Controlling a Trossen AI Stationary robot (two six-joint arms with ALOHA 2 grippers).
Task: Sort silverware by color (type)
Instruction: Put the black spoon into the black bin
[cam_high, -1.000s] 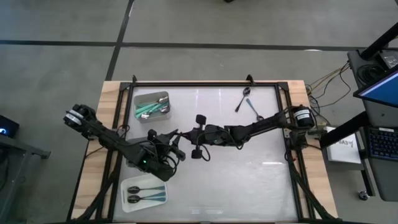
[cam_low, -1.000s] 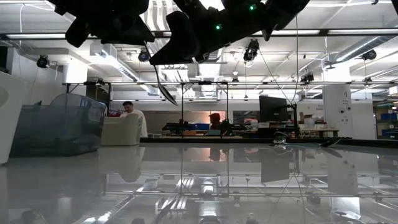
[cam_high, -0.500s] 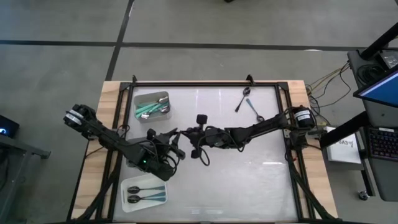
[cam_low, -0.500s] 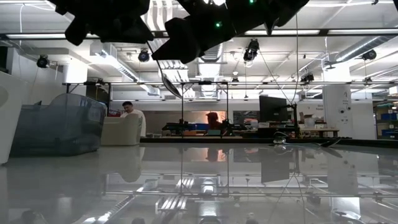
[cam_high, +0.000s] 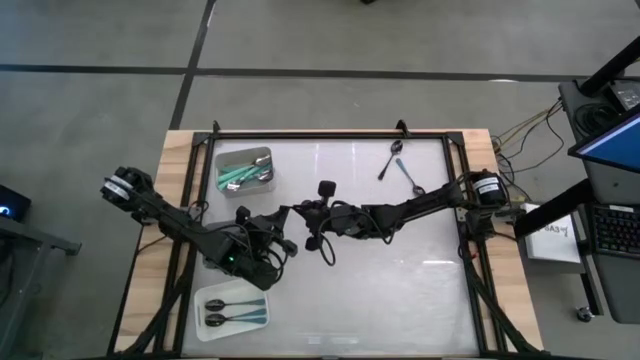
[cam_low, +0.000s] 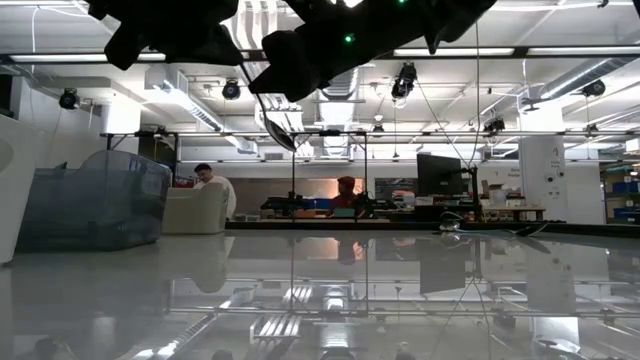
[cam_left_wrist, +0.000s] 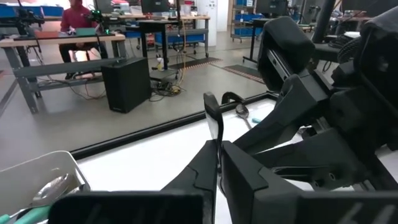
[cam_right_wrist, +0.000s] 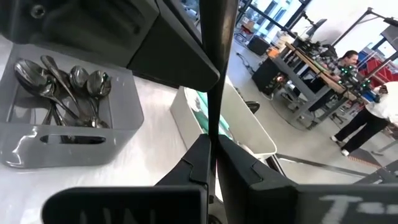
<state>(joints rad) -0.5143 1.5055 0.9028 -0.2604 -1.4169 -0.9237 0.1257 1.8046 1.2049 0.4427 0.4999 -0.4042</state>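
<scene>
You look across into a workshop with ceiling light strips (cam_low: 560, 52), a white pillar (cam_low: 542, 175) and long workbenches (cam_low: 400, 222). One person sits far back and one in white stands. From above, grey floor (cam_high: 100, 40) surrounds the table; a keyboard (cam_high: 610, 230) lies alongside.

Two claws, left claw (cam_high: 287, 213) and right claw (cam_high: 300, 212), meeting high over the middle of the worktop (cam_high: 400, 280). One tray (cam_high: 244, 170) in the far left corner, another tray (cam_high: 232, 310) at the near left. Two spoons (cam_high: 400, 165) lying loose at the far right.
</scene>
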